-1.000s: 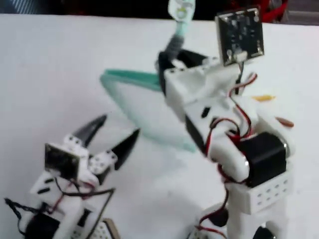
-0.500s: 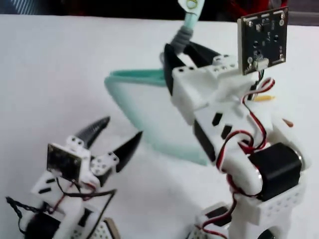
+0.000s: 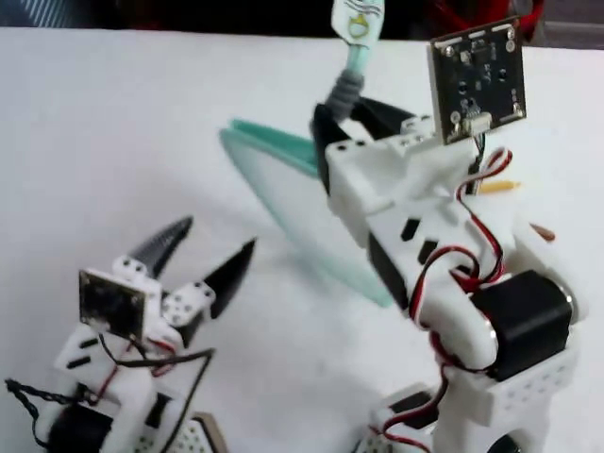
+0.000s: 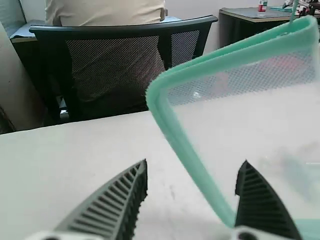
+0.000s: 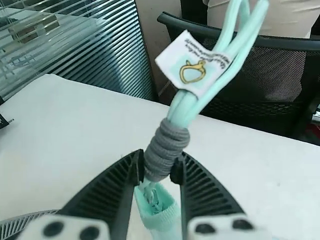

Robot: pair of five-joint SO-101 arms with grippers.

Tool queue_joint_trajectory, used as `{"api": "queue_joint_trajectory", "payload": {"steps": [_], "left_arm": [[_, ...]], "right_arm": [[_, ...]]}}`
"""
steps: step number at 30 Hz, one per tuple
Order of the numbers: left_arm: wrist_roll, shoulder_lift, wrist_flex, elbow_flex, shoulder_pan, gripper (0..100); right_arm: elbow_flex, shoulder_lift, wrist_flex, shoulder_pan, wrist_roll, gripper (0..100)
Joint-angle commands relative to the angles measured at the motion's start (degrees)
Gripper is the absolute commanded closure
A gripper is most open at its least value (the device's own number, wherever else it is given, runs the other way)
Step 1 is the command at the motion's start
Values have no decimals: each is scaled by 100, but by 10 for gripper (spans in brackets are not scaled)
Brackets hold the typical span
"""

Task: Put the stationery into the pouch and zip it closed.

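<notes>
left gripper (image 3: 221, 233): low, near side, fingers apart | right gripper (image 5: 159, 161): raised, clamped on pull cord (image 5: 169, 145)

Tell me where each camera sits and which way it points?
High view: fixed off the arms, looking down over the table; shows both arms, left gripper and right gripper.
Left wrist view: on the left arm's wrist, facing the pouch; its own open fingers show.
Right wrist view: on the right arm's wrist, facing the pull cord its fingers clamp.
Shared: high and left wrist views share the pouch.
</notes>
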Motion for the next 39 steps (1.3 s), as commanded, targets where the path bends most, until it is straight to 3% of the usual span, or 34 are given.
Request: {"api": "queue_joint_trajectory", "payload": {"steps": [1, 12, 18, 23, 29, 33, 39], "left_arm": [[53, 13, -9, -299, -40, 714], [334, 31, 466, -1108, 1068, 710], [352, 31, 413, -1090, 1376, 709], [334, 31, 26, -536, 1305, 709], [308, 13, -123, -105, 690, 709], [308, 13, -114, -114, 154, 709], [334, 13, -580, 879, -242, 714]], "right_arm": [[-202, -75, 22, -4, 88, 981], [-202, -57, 136, -673, 97, 978], [-149, 233, 75, -927, 123, 851], [-202, 593, 4, -1411, 369, 988], [-246, 479, 180, -1464, 703, 980], [-202, 312, 268, -1007, 993, 980], [862, 980, -312, 673, 1512, 980]]}}
